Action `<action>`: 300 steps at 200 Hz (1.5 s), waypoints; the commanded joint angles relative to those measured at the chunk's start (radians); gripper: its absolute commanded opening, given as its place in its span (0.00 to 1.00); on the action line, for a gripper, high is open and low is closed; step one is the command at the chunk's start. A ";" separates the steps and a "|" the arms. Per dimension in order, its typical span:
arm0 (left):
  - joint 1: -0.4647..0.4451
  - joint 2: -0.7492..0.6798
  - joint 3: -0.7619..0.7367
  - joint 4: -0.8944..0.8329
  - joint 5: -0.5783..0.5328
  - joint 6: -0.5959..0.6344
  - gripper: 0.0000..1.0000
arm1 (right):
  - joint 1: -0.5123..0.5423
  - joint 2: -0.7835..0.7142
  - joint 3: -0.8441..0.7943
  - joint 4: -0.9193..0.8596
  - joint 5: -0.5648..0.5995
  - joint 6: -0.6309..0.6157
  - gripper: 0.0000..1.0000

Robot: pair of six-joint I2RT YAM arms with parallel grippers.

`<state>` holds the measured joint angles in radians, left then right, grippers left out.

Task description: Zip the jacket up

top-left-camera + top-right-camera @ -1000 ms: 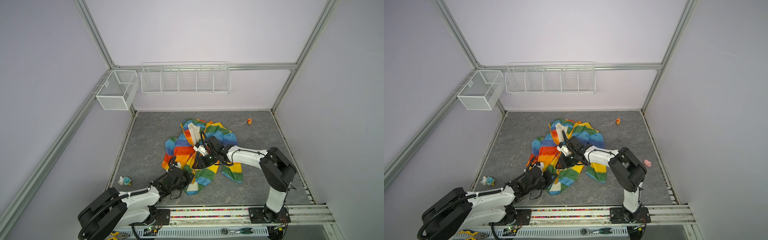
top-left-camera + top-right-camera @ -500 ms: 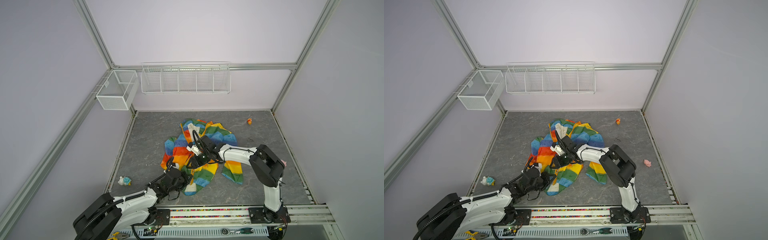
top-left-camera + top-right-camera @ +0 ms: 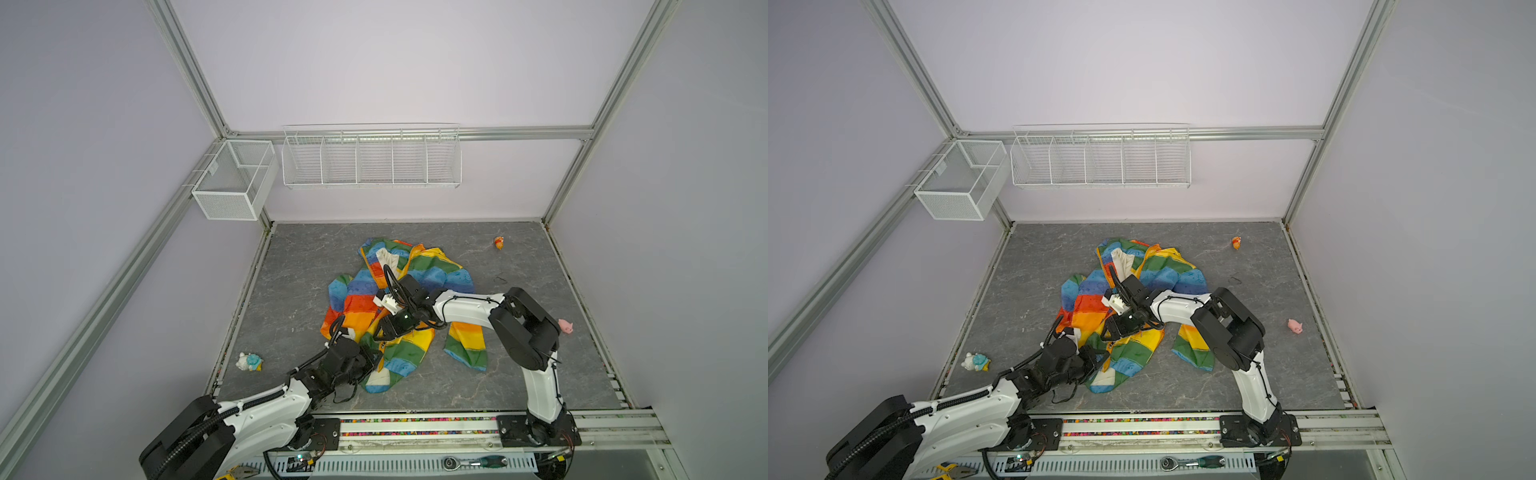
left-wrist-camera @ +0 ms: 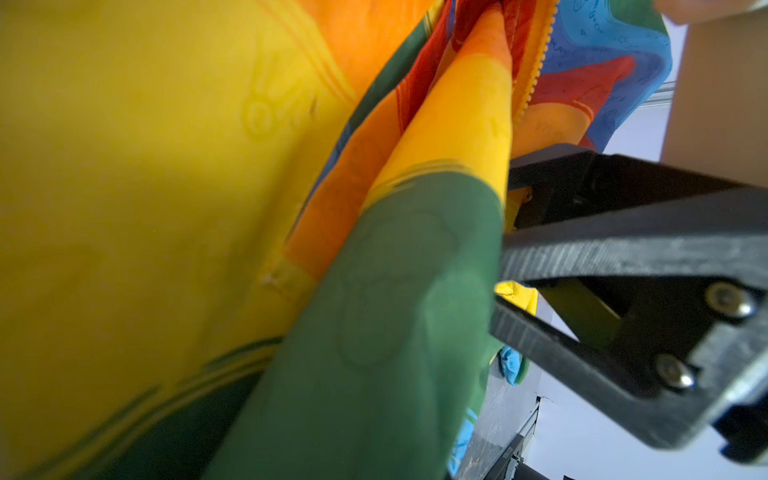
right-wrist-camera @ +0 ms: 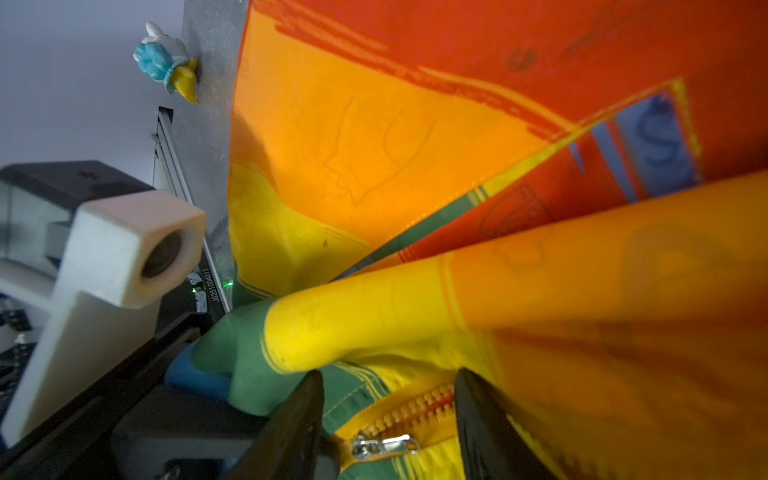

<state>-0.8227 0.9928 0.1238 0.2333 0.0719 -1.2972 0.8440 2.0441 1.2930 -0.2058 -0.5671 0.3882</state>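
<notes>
We see a grey marbled tabletop with the rainbow-striped jacket crumpled about its middle. Well to the left of the jacket, nearer the front rail, lies a white and blue toy. Behind the jacket and to its right lies an orange toy, and well to its right a pink pig. Near the jacket's right side sits a small dark loop, perhaps a band.

The jacket fills most of the view in red, orange, yellow and green folds. The right gripper has its black jaws apart, either side of the orange-yellow zipper strip, with the silver slider between them. A small blue-and-white toy lies near the worktop edge.
</notes>
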 commanded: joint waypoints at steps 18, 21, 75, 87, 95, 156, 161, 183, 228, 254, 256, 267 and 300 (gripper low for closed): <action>0.008 -0.004 -0.017 -0.014 -0.019 0.008 0.00 | -0.003 -0.032 -0.055 -0.009 -0.029 -0.012 0.53; 0.008 -0.003 -0.016 -0.013 -0.019 0.008 0.00 | -0.002 -0.032 -0.060 -0.007 -0.030 -0.011 0.53; 0.008 0.013 -0.016 -0.005 -0.013 0.007 0.00 | 0.000 -0.048 -0.119 0.071 -0.070 0.049 0.51; 0.010 0.018 -0.016 0.000 -0.012 0.007 0.00 | 0.001 -0.046 -0.123 0.092 -0.084 0.064 0.50; 0.010 0.022 -0.017 0.002 -0.012 0.007 0.00 | 0.001 -0.043 -0.124 0.104 -0.092 0.074 0.49; 0.010 0.045 -0.017 0.021 -0.005 0.007 0.00 | 0.001 -0.055 -0.153 0.138 -0.097 0.101 0.41; 0.010 0.045 -0.017 0.022 -0.005 0.007 0.00 | 0.001 -0.057 -0.157 0.140 -0.097 0.103 0.40; 0.010 0.045 -0.018 0.023 -0.005 0.007 0.00 | 0.001 -0.068 -0.177 0.154 -0.099 0.113 0.37; 0.010 0.046 -0.019 0.021 -0.005 0.007 0.00 | 0.004 -0.073 -0.180 0.166 -0.103 0.123 0.33; 0.010 0.045 -0.023 0.025 -0.004 0.006 0.00 | 0.007 -0.070 -0.178 0.166 -0.102 0.123 0.30; 0.010 0.045 -0.023 0.025 -0.004 0.006 0.00 | 0.009 -0.070 -0.178 0.166 -0.101 0.123 0.30; 0.010 0.046 -0.023 0.026 -0.004 0.006 0.00 | 0.009 -0.068 -0.178 0.165 -0.100 0.123 0.29; 0.010 0.047 -0.027 0.031 -0.003 0.004 0.00 | 0.011 -0.064 -0.174 0.160 -0.087 0.123 0.26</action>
<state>-0.8181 1.0336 0.1120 0.2562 0.0788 -1.2972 0.8459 2.0033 1.1320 -0.0380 -0.6518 0.5095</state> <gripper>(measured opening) 0.048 0.272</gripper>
